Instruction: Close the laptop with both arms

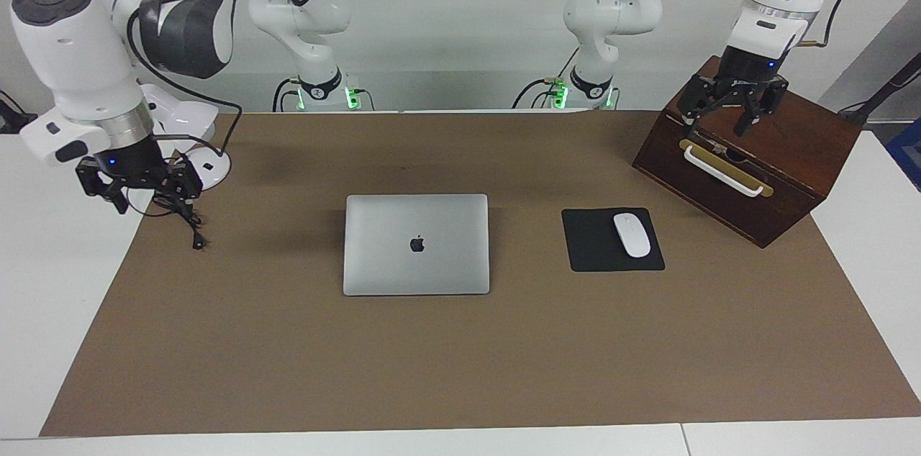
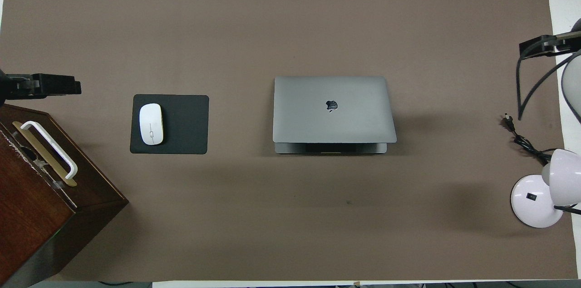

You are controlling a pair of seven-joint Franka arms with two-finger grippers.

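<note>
Laptop (image 1: 416, 244) (Apple logo (image 1: 417, 244)) lid partly open.

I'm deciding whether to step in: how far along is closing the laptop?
Partway: the laptop lid is still tilted up, a sliver of base showing under its edge nearer the robots. Nothing is held: the left gripper hangs over the wooden box, the right gripper by the lamp base. Left: pressing it shut.
</note>
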